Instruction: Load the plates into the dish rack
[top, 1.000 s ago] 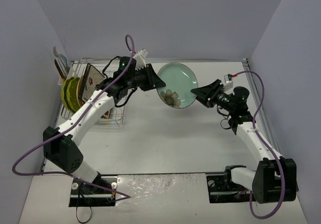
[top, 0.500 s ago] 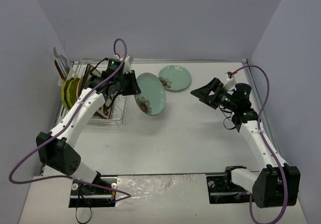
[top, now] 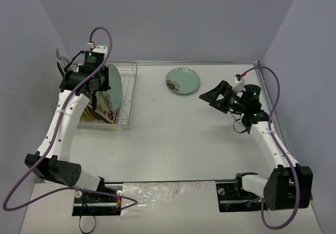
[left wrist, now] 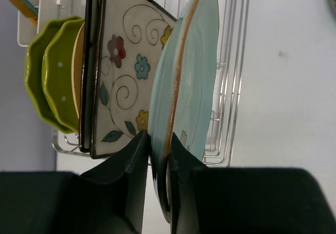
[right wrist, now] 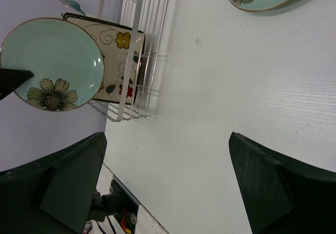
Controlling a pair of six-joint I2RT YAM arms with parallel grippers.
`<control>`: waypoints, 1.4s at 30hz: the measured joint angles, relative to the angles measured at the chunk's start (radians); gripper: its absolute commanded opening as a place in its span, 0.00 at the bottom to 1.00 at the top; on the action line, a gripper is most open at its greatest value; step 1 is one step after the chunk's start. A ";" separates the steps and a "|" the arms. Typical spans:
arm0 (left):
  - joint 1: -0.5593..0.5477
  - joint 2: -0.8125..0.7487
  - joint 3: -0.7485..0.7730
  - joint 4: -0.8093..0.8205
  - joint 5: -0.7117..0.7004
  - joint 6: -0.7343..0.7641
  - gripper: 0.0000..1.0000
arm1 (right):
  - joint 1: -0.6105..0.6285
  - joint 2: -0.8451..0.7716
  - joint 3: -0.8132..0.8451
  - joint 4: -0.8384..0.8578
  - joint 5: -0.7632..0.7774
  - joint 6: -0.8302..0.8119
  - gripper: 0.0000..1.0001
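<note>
Left fingers (left wrist: 132, 160): pinched on rim of pale teal plate (left wrist: 195, 76). Plate upright at dish rack (left wrist: 233, 61), just beside square floral plate (left wrist: 126, 71); lime-green plates (left wrist: 50, 82) behind. Right fingers (right wrist: 71, 176): spread wide, empty, above table (right wrist: 220, 113). Second teal plate (top: 182, 80): flat on table.

- Left arm (top: 64, 119) stretches up the left side of the frame, its wrist bent over at the upper left.
- Left gripper (left wrist: 157, 152) pinches a teal plate (left wrist: 189, 71) by its rim, jaws nearly together.
- Right arm (top: 269, 142) leans in from the lower right; right gripper (top: 212, 96) gapes wide at centre-right.
</note>
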 measured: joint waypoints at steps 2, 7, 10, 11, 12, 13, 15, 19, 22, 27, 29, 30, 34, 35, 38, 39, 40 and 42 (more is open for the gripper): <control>0.001 0.016 0.002 -0.008 -0.027 0.024 0.00 | 0.000 0.004 0.000 -0.003 0.004 0.000 1.00; 0.008 0.080 0.002 -0.009 -0.070 0.069 0.00 | 0.000 0.007 0.000 -0.006 0.013 -0.004 1.00; 0.013 0.119 0.002 -0.007 -0.091 0.085 0.00 | 0.000 0.007 0.000 -0.006 0.016 -0.007 1.00; 0.014 0.129 0.002 -0.006 -0.097 0.089 0.00 | 0.000 0.007 0.000 -0.006 0.017 -0.008 1.00; 0.015 0.138 0.002 -0.004 -0.102 0.093 0.00 | 0.000 0.007 0.000 -0.006 0.018 -0.010 1.00; 0.017 0.146 0.002 -0.003 -0.107 0.096 0.00 | 0.000 0.007 0.000 -0.006 0.018 -0.011 1.00; 0.018 0.151 -0.003 0.006 -0.110 0.099 0.00 | 0.000 0.007 -0.001 -0.007 0.022 -0.014 1.00; 0.021 0.151 -0.007 0.020 -0.106 0.106 0.00 | 0.000 0.007 -0.003 -0.008 0.026 -0.016 1.00; 0.026 0.151 -0.032 0.053 -0.096 0.109 0.00 | 0.000 0.007 -0.006 -0.007 0.029 -0.016 1.00; 0.041 0.168 -0.086 0.078 -0.065 0.112 0.00 | 0.000 0.007 -0.015 -0.010 0.032 -0.016 1.00; 0.047 0.184 -0.092 0.097 -0.040 0.110 0.00 | 0.000 0.007 -0.018 -0.011 0.038 -0.018 1.00; 0.049 0.189 -0.096 0.108 -0.031 0.110 0.01 | 0.000 0.007 -0.019 -0.011 0.040 -0.018 1.00; 0.057 0.206 -0.125 0.138 -0.008 0.110 0.06 | 0.000 0.007 -0.022 -0.012 0.050 -0.022 1.00; 0.059 0.209 -0.133 0.144 -0.002 0.108 0.07 | 0.000 0.010 -0.022 -0.011 0.053 -0.023 1.00; 0.064 0.211 -0.165 0.172 0.017 0.100 0.13 | 0.000 0.029 -0.022 -0.011 0.068 -0.027 1.00; 0.066 0.211 -0.176 0.178 0.024 0.096 0.14 | 0.000 0.039 -0.022 -0.010 0.075 -0.027 1.00; 0.069 0.212 -0.187 0.187 0.028 0.094 0.17 | 0.000 0.051 -0.022 -0.009 0.082 -0.027 0.99; 0.075 0.212 -0.197 0.199 0.029 0.091 0.24 | 0.000 0.075 -0.022 -0.005 0.101 -0.026 0.99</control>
